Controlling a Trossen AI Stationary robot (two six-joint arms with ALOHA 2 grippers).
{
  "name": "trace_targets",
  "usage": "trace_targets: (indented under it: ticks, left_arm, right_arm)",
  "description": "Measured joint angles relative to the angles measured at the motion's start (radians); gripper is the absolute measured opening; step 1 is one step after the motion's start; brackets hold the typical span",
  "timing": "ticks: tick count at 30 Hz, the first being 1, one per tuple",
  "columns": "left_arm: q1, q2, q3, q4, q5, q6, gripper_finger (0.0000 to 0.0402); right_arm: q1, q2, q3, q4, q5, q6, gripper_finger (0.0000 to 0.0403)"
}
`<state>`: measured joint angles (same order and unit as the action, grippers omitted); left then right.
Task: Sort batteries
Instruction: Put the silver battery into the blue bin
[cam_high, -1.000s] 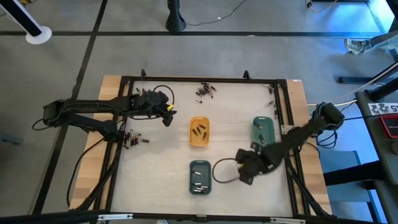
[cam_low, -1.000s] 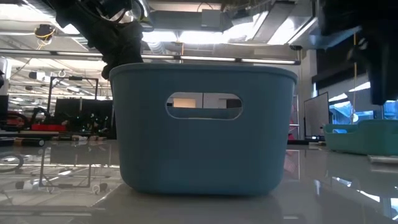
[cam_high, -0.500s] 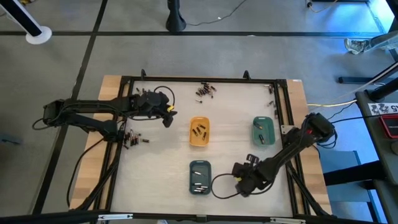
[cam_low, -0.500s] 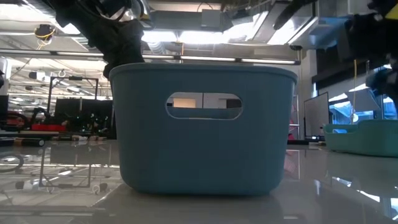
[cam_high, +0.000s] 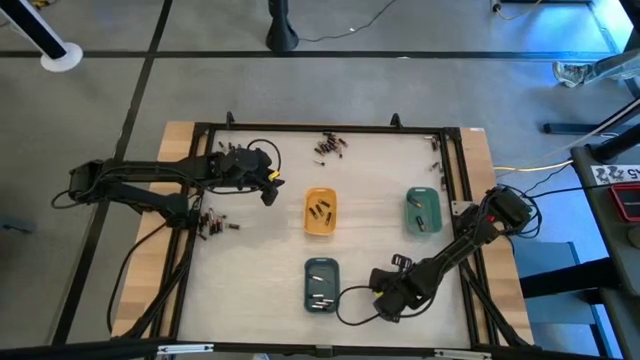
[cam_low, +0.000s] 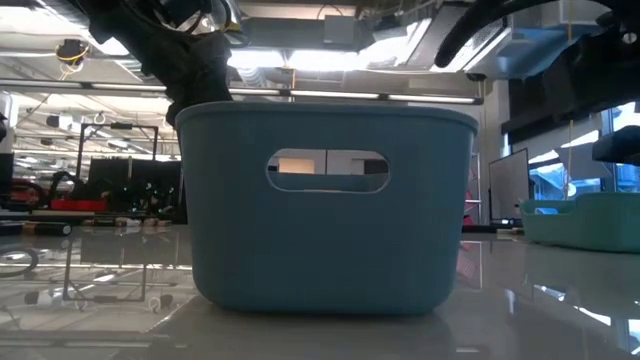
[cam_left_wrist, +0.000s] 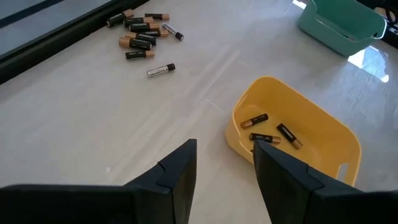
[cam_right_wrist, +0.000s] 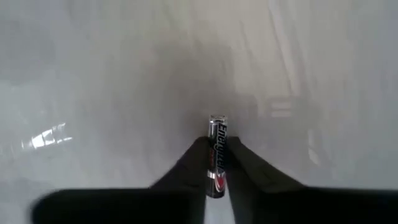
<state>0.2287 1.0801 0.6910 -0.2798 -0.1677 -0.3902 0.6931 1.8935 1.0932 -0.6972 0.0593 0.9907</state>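
The right gripper (cam_right_wrist: 217, 163) is clamped on a single black battery (cam_right_wrist: 216, 149), which sticks out past its fingertips over bare white tabletop; from above it (cam_high: 385, 300) sits just right of the blue tray (cam_high: 321, 284). The left gripper (cam_left_wrist: 225, 163) hangs with its fingers parted and nothing between them, just left of the orange tray (cam_left_wrist: 297, 142) — in the overhead view it (cam_high: 268, 184) is on the far side of that tray from the green tray (cam_high: 423, 211).

The table (cam_high: 260, 260) is pale and glossy, edged by a black frame, and stands on a grey floor with dark lines; at table height a workshop with bright ceiling lights shows behind.

Loose batteries (cam_left_wrist: 142, 38) lie heaped toward the table's far edge from the orange tray, and another cluster (cam_high: 213, 222) lies left of it. Four cells (cam_left_wrist: 268, 130) rest inside the orange tray.

In the low view the blue tray's wall (cam_low: 325, 205) blocks most of the table — the overhead and left wrist views show the cells inside the orange tray clearly.
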Motion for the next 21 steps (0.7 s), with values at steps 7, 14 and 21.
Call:
trace_targets:
  ticks: [7, 14, 21]
  left_arm:
    - [0.0, 0.0, 0.0, 0.011, 0.0, -0.003, 0.0147]
    - [0.001, 0.0, 0.0, 0.007, 0.0, 0.002, 0.0147]
    - [0.001, 0.0, 0.0, 0.004, 0.0, 0.001, 0.0147]
  right_arm:
    - [-0.058, -0.029, -0.005, 0.005, -0.066, -0.081, 0.0018]
    - [-0.163, -0.162, -0.014, -0.061, 0.003, -0.242, 0.0016]
    - [-0.294, -0.303, -0.007, 0.18, -0.008, -0.418, 0.0017]
